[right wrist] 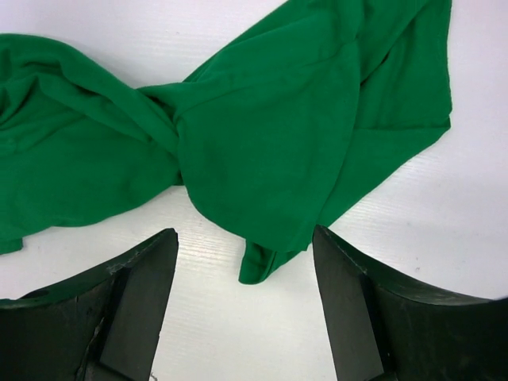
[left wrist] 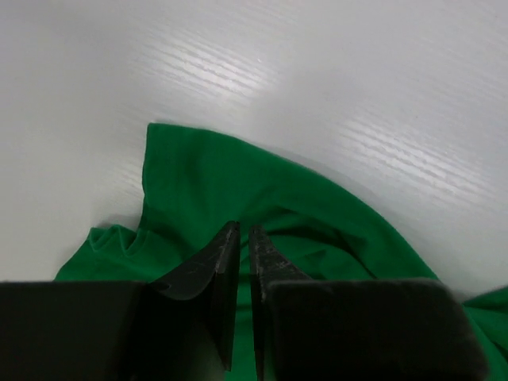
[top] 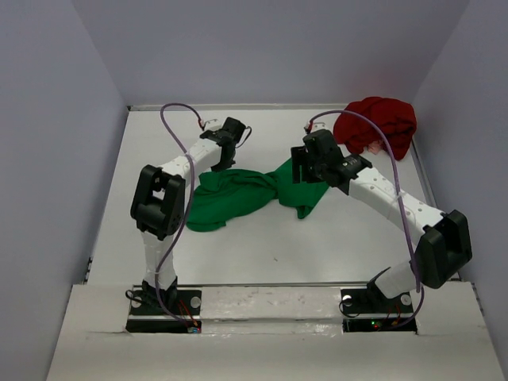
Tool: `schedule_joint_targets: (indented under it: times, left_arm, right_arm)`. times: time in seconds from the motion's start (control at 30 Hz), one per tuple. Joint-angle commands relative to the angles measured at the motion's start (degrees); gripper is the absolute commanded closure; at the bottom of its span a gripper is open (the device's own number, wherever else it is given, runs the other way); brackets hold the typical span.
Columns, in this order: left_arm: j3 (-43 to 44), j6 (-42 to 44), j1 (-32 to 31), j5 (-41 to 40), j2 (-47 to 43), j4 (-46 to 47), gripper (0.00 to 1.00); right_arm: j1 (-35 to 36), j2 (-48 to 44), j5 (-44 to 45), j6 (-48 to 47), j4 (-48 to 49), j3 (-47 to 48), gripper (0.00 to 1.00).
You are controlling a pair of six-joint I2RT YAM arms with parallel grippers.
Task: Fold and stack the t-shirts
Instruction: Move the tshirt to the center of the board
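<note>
The bright green t-shirt (top: 238,198) lies crumpled and twisted in the middle of the table. The dark red t-shirt (top: 377,123) sits bunched in the far right corner. My left gripper (top: 220,161) hovers over the green shirt's far left edge. In the left wrist view its fingers (left wrist: 244,228) stand a narrow slit apart, with the green cloth (left wrist: 262,182) spread flat below and nothing pinched. My right gripper (top: 305,171) is over the shirt's right end. Its fingers (right wrist: 246,234) are wide open, and a folded tip of the green cloth (right wrist: 262,135) lies on the table between them.
The white table (top: 262,246) is walled in grey at the back and on both sides. Purple cables loop over both arms. The red shirt lies just behind the right arm's wrist.
</note>
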Motion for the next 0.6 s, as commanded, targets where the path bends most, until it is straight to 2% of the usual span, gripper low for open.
schedule_joint_targets:
  times: [0.0,0.17,0.3,0.57]
  left_arm:
    - [6.6,-0.4,3.9,-2.6,-0.3,-3.8,0.79]
    - [4.8,-2.0,8.3,-4.8,-1.0,-4.8,0.78]
    - [2.3,-1.2,11.9,-1.3,-0.5,-3.5,0.76]
    - [-2.3,0.8,12.9,7.0,-1.0,1.3,0.74]
  right_arm:
    - [-0.1,-3.9,-0.2,-1.9,-0.2,2.7,0.26]
    - [-0.7,-4.2,-0.4,-2.3,-0.2,1.4,0.26]
    - [-0.7,-4.2,-1.1,-2.8,-0.3,1.6,0.26]
    - [-1.2,-4.1,-1.0,-3.8,0.0,2.0,0.26]
